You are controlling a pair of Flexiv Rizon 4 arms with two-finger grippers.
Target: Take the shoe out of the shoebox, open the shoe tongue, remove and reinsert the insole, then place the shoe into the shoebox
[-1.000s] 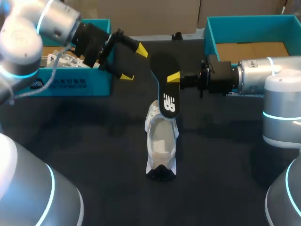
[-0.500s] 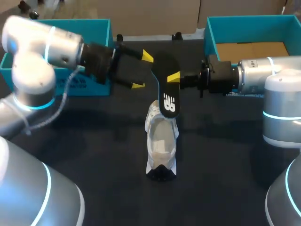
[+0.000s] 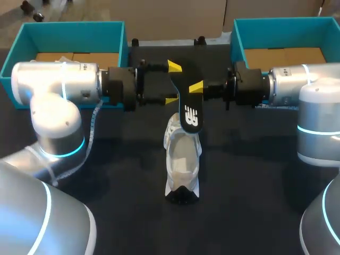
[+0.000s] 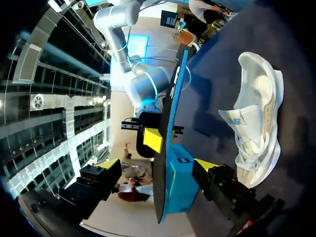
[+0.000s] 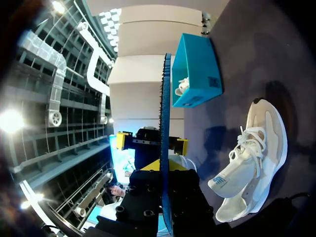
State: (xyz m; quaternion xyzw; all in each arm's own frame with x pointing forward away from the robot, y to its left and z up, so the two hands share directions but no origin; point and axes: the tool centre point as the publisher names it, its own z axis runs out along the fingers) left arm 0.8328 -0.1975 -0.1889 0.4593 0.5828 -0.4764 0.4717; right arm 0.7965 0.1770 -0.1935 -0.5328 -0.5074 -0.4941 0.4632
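A white shoe (image 3: 182, 159) lies on the black table, heel toward the near edge. Above its toe end my right gripper (image 3: 196, 86) is shut on the black insole (image 3: 190, 114), which hangs tilted over the shoe. My left gripper (image 3: 172, 83) stands open with one yellow tip on each side of the insole's upper part, neither touching it. In the left wrist view the insole (image 4: 165, 148) shows edge-on between the wide-apart fingers of my left gripper (image 4: 157, 165), with the shoe (image 4: 256, 118) beside it. In the right wrist view my right gripper (image 5: 164, 170) clamps the insole (image 5: 164, 123); the shoe (image 5: 252, 158) lies below.
A teal shoebox (image 3: 69, 25) stands at the back left behind my left arm, with something white inside it (image 5: 182, 86). A second teal shoebox (image 3: 276, 21) stands at the back right. Black tabletop (image 3: 106, 159) surrounds the shoe.
My left arm has swung from the left shoebox toward the middle, bringing its open fingers around the insole's upper part. The right gripper, insole and shoe have stayed put.
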